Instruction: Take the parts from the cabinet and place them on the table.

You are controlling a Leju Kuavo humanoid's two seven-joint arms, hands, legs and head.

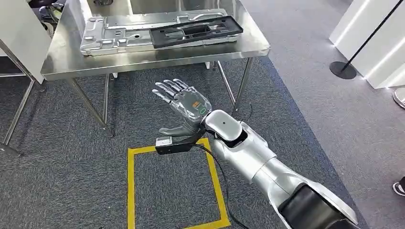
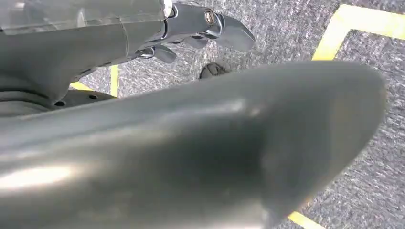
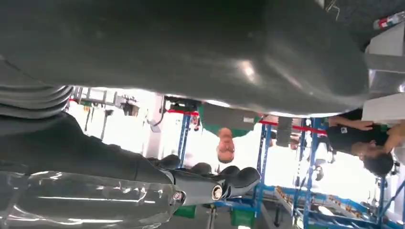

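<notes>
The silver right hand (image 1: pixel 184 106) hovers empty, fingers spread, before the steel table (image 1: pixel 67 59) bearing a grey metal panel (image 1: pixel 119 36) and black plastic frame (image 1: pixel 196 31); the left hand's (image 2: pixel 191 28) fingers cannot be judged.

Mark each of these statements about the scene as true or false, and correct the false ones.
1. The right hand holds a part. False: it is open, fingers apart, holding nothing.
2. A black part lies on the silver part on the table. True.
3. The right hand touches the table. False: it hangs in front of it, over the carpet.
4. A yellow tape square marks the carpet. True.
5. The table is wooden. False: it is shiny metal.
</notes>
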